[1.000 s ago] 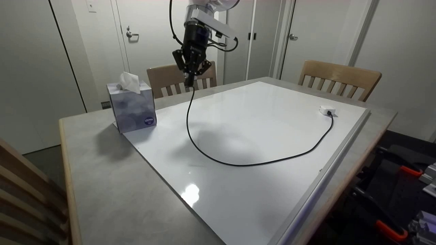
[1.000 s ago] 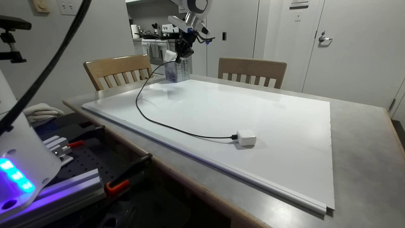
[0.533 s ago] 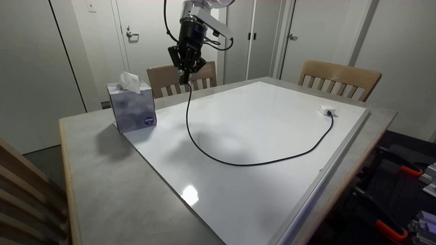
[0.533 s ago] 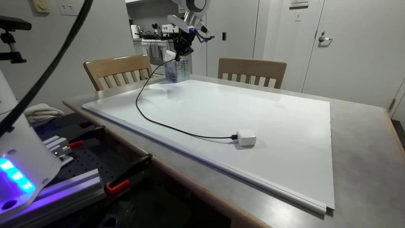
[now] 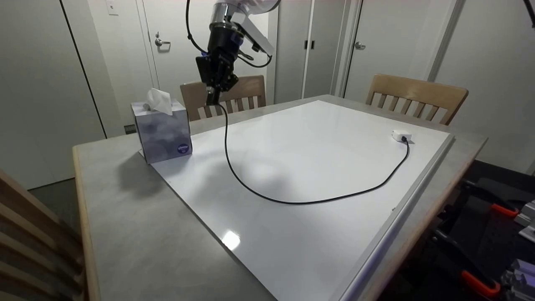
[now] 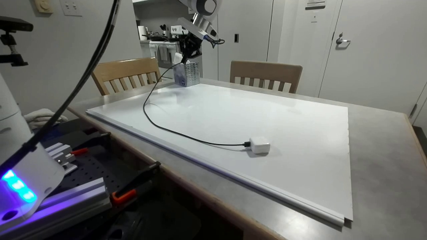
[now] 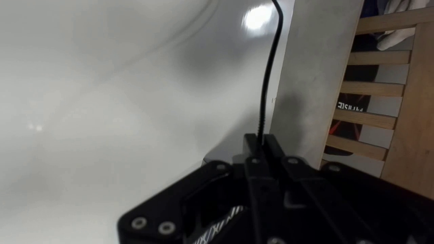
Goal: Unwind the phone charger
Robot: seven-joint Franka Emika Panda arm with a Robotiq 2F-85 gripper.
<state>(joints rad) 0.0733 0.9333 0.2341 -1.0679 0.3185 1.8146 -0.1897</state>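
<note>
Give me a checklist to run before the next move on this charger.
1. Pincer closed on black cable: ok.
2. Cable free of loops: ok, no crossing shows.
3. Cable pulled straight: not ok, it bows widely in both exterior views.
4. Cable plugged into white plug: ok.
5. Tissue box apart from pincer: ok, gap visible in an exterior view.
6. Cable's tip inside the grip: cannot tell, hidden.

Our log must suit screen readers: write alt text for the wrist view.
A black pincer grips a thin black cable running up the picture. Left, a glossy white board; right, a gray tabletop and a slatted wooden chair.
</note>
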